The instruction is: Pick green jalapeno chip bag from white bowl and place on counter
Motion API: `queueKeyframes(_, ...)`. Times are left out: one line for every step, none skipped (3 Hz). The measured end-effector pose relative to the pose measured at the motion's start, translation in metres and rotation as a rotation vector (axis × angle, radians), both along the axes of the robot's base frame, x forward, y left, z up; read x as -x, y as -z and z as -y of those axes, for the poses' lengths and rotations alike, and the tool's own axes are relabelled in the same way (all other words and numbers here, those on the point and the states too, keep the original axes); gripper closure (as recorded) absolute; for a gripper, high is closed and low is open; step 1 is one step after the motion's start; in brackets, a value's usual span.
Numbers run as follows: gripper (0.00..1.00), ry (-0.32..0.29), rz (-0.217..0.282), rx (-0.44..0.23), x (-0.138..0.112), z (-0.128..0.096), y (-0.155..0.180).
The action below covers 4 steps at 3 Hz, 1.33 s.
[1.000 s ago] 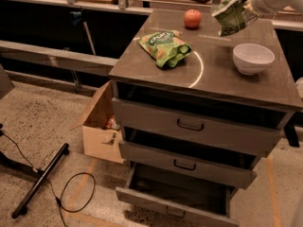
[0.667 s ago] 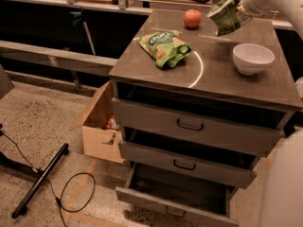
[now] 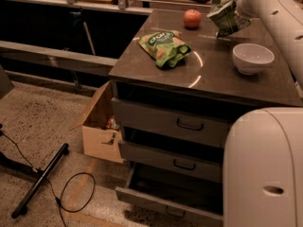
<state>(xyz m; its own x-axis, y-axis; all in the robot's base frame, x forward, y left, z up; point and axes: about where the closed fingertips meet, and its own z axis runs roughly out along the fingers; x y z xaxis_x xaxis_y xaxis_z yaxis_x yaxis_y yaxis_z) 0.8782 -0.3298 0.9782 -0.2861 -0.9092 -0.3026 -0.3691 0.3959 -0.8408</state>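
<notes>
Hanging tilted above the back of the surface point(image 3: 215, 77) — right of the apple point(image 3: 192, 18) and just beyond the empty white bowl point(image 3: 252, 58) — the green jalapeno chip bag point(image 3: 225, 19) is being released by the pincer point(image 3: 237, 14), with a brighter green bag point(image 3: 164, 46) lying flat well to the left.

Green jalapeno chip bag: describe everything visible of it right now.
The green jalapeno chip bag looks like pale-green foil with a lighter edge, crumpled and tilted. It is out of the white bowl, being released on its right side by the gripper over the back right of the counter. It appears clear of the surface, just right of the apple, and touches nothing else.
</notes>
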Motion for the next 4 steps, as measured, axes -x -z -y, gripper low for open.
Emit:
queueKeyframes(0.38,0.046,-0.021,-0.010,-0.010,0.011,0.013)
queueKeyframes(0.15,0.057,-0.055,-0.027,-0.012,0.015,0.024)
queueKeyframes(0.00,0.046,-0.088,-0.038,-0.007,0.017,0.030)
queueKeyframes(0.00,0.053,-0.122,-0.072,0.013,0.033,0.026)
